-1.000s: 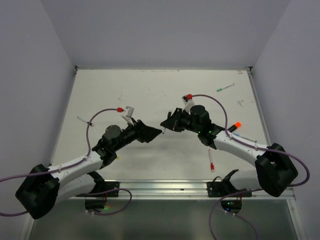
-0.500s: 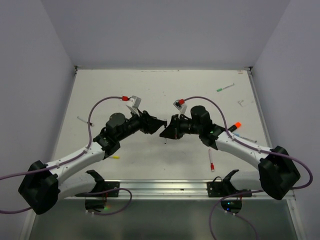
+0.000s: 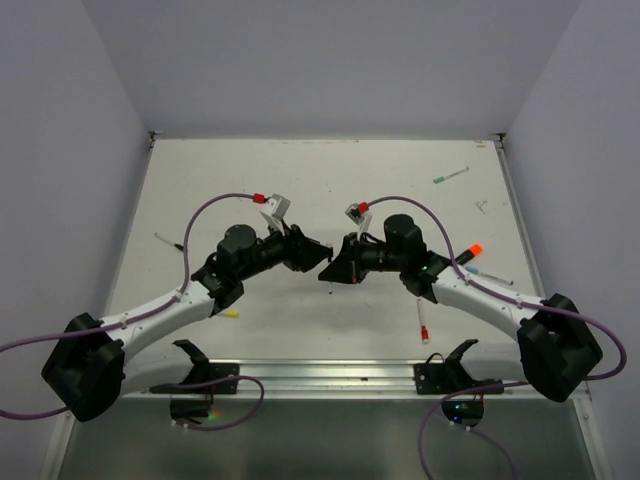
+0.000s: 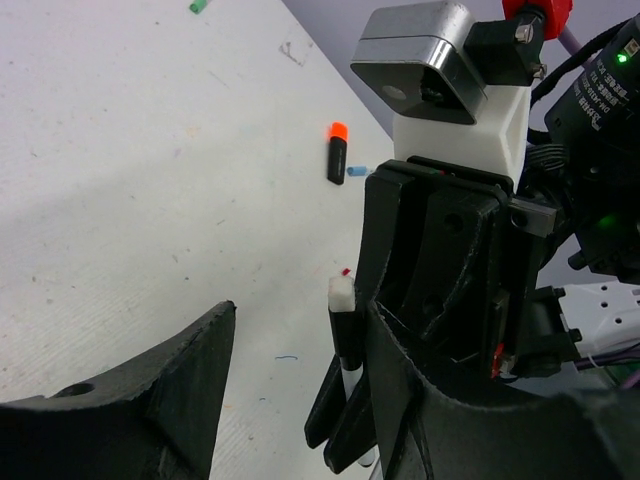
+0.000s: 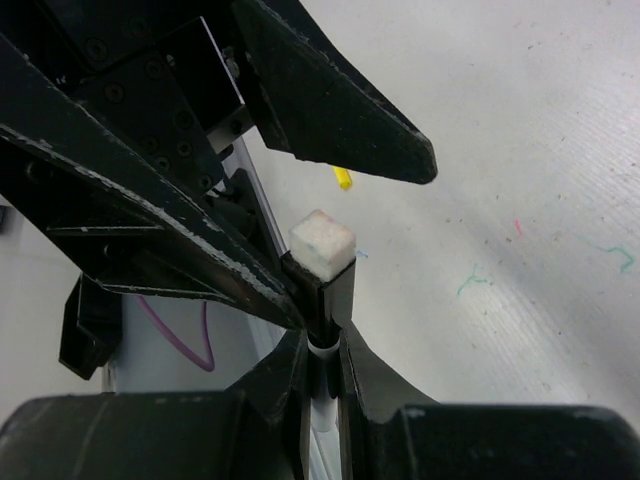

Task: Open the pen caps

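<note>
My right gripper [image 5: 322, 345] [image 3: 337, 268] is shut on a thin white pen barrel [image 5: 322, 352]. The pen's black cap [image 5: 335, 290] [image 4: 347, 335], with a white square end, sticks out beyond the fingertips. My left gripper [image 4: 300, 320] [image 3: 320, 254] is open and faces it, with the cap between its jaws. The cap lies against the left gripper's right-hand finger [image 4: 400, 360], and a wide gap separates it from the other finger [image 4: 190, 370]. The two grippers meet above the middle of the table [image 3: 300, 190].
A black marker with an orange cap [image 3: 472, 252] [image 4: 335, 155] and a small blue piece [image 3: 470, 270] lie at the right. A red-capped pen [image 3: 424, 322] lies near the front, a green-capped pen [image 3: 450, 176] at the back right, a yellow cap [image 3: 231, 314] [image 5: 343, 178] front left, and another pen [image 3: 168, 240] at the left.
The left arm has swung right and forward until its open jaws straddle the cap. The right gripper moved a little toward the front of the table with the pen, and the left jaws have narrowed slightly.
</note>
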Tool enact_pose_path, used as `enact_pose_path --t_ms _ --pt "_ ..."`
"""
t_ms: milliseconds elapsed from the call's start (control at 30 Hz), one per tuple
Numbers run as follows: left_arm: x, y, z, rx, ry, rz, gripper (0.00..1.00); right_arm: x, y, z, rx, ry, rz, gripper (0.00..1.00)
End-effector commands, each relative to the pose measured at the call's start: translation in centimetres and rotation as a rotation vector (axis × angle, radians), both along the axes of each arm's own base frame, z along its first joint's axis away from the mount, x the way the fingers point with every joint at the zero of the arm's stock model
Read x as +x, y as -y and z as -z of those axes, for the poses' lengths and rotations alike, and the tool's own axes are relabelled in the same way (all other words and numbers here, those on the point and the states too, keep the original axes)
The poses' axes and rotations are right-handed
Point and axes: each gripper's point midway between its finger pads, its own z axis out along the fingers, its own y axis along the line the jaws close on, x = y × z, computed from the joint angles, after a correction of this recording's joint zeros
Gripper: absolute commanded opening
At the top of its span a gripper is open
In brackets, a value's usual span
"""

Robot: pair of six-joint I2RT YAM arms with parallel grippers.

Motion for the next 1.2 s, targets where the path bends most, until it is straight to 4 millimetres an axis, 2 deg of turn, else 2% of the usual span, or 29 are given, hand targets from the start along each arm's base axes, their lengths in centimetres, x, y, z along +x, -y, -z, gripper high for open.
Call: enact_pose_path --t_ms 0,200,367,467,500,533,633,700,733,767,800,833,900,967,1000,1033,1167 --pt "-0.4 0.9 -1.0 -0.043 0.027 0.060 0.56 -0.1 -0.3 -1.3 0.050 0.037 -0.022 0.00" --pt "-0.7 1.1 -0.5 -0.050 0.009 0.076 0.54 -0.2 -0.6 -1.4 0.068 0.024 -0.032 0.00" --pt "-0.7 1.8 -0.6 -0.062 -0.005 0.104 0.46 -0.2 -0.7 -1.2 0.066 0.016 -0.037 0.00" --pt "-0.6 2.2 -0.5 -0.066 -0.022 0.117 0.25 -0.1 -0.7 -1.0 0.063 0.012 -0.035 0.00" --pt "-0.5 2.3 -0.7 -0.067 -0.023 0.117 0.07 0.0 -0.7 -1.0 0.064 0.010 -0.033 0.00" --pt "-0.3 2.3 -0.4 -0.063 -0.039 0.110 0.00 0.0 -0.7 -0.9 0.062 0.009 -0.030 0.00" --pt "0.3 2.2 -0.4 -0.056 -0.064 0.074 0.00 0.2 -0.5 0.1 0.027 -0.012 0.000 0.00" --pt "1.6 1.5 -0.3 -0.042 -0.085 -0.021 0.00 1.1 -0.2 1.0 -0.015 -0.011 0.058 0.00" --pt "1.9 1.0 -0.2 -0.038 -0.115 -0.062 0.00 1.2 0.2 2.0 -0.059 -0.024 0.077 0.00" --pt "2.9 0.2 -0.2 -0.034 -0.117 -0.141 0.00 2.1 0.5 2.4 -0.095 -0.010 0.133 0.00" --pt "4.0 -1.1 0.4 -0.010 -0.165 -0.256 0.00 1.9 0.7 3.4 -0.138 -0.019 0.146 0.00" --pt "3.9 -1.2 0.2 -0.009 -0.183 -0.260 0.00 2.3 0.9 3.9 -0.170 -0.012 0.179 0.00" --pt "5.4 -3.0 0.3 0.017 -0.198 -0.399 0.00 2.8 1.6 5.4 -0.288 0.018 0.256 0.00" --pt "6.4 -4.3 -0.2 -0.002 -0.216 -0.509 0.00 3.1 1.8 5.9 -0.348 0.050 0.289 0.00" --pt "6.8 -4.4 -1.0 -0.014 -0.211 -0.529 0.00 3.2 2.4 6.6 -0.403 0.063 0.320 0.00" --pt "7.0 -4.6 -0.7 0.003 -0.221 -0.547 0.00 3.3 2.6 6.9 -0.423 0.066 0.329 0.00" --pt "8.0 -5.1 -2.5 -0.009 -0.182 -0.590 0.00 3.4 2.8 7.5 -0.482 0.079 0.325 0.00"
